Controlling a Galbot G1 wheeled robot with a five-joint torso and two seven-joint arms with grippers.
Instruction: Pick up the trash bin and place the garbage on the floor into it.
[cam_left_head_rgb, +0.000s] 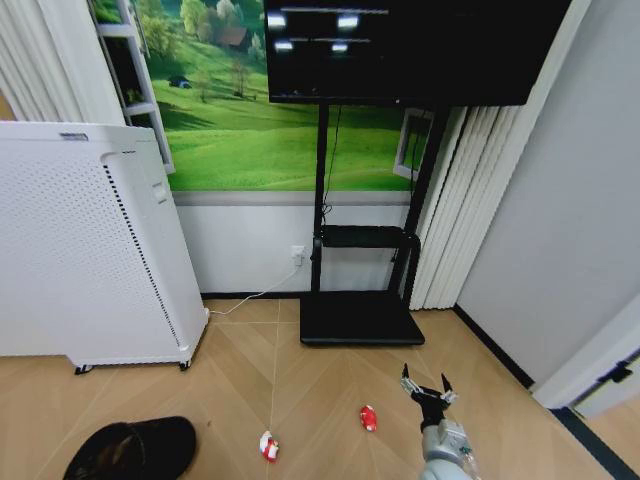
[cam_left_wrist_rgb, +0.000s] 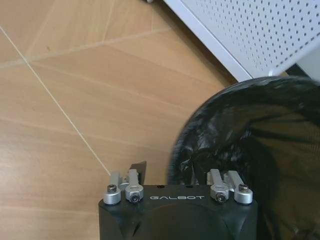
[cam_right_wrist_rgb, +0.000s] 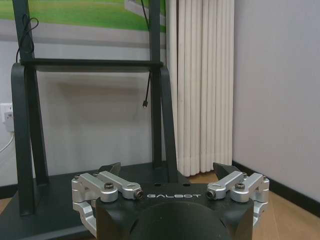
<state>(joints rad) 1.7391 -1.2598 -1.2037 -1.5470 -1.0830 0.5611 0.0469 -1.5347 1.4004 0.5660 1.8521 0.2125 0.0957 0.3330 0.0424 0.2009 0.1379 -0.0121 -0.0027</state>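
1. Two grippers are in play. The right gripper (cam_left_head_rgb: 425, 384) hangs above the floor with its jaws spread wide and nothing between them (the right wrist view shows both fingers parted, aimed at the base of the TV stand (cam_right_wrist_rgb: 30, 150)).
2. The left gripper (cam_left_wrist_rgb: 165, 172) is at the rim of the trash bin (cam_left_wrist_rgb: 250, 150). One black fingertip (cam_left_wrist_rgb: 139, 168) shows outside the rim; the other is hidden by the black liner, so whether the jaws are gripping cannot be told.
3. In the head view the trash bin (cam_left_head_rgb: 135, 450) sits at the lower left, its open mouth facing the camera, just in front of the white appliance (cam_left_head_rgb: 90, 240).
4. A red-and-white wrapper (cam_left_head_rgb: 268, 446) lies on the wooden floor (cam_left_head_rgb: 250, 370), near the bin.
5. A small red item (cam_left_head_rgb: 368, 418) lies farther right, just left of the right gripper.
6. The TV stand carries a dark screen (cam_left_head_rgb: 400, 50) against the wall.
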